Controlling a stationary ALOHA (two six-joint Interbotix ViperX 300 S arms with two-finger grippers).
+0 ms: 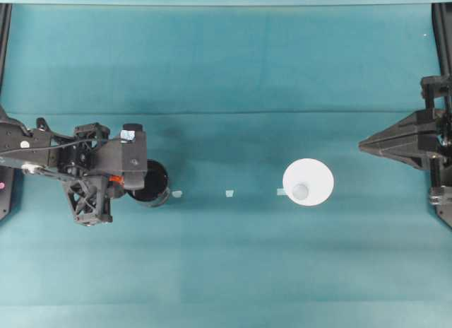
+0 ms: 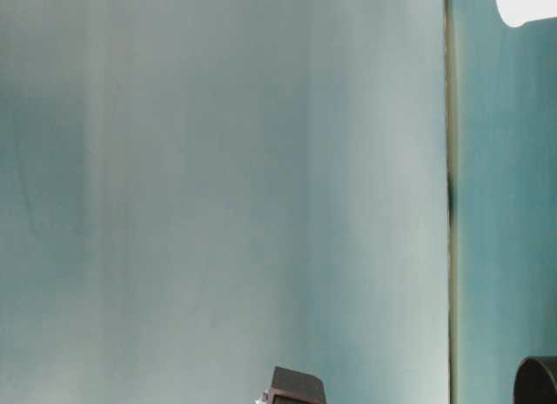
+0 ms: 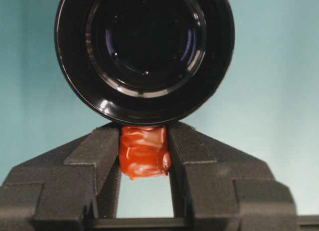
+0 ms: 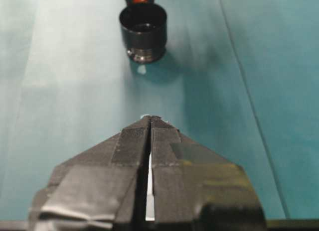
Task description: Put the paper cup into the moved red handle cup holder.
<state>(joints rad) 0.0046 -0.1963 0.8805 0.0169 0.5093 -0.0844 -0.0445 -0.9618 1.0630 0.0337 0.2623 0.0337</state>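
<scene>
The red handle cup holder (image 1: 155,181) is a glossy black round cup standing upright at the table's left. My left gripper (image 1: 131,183) is shut on its red handle (image 3: 143,151), which sits pinched between the two fingers (image 3: 94,156) just below the black rim (image 3: 144,52). The paper cup (image 1: 308,183) stands apart on the cloth right of centre, its wide open mouth facing up. My right gripper (image 1: 364,145) hangs shut to the cup's right and a little farther back, holding nothing. In the right wrist view the closed gripper (image 4: 150,119) points toward the holder (image 4: 143,32).
Three small pale tape marks (image 1: 229,194) lie in a row on the teal cloth between the holder and the cup. Dark frame posts (image 1: 441,31) stand at the table's left and right edges. The table-level view catches the cup (image 2: 526,3) and the holder (image 2: 535,382).
</scene>
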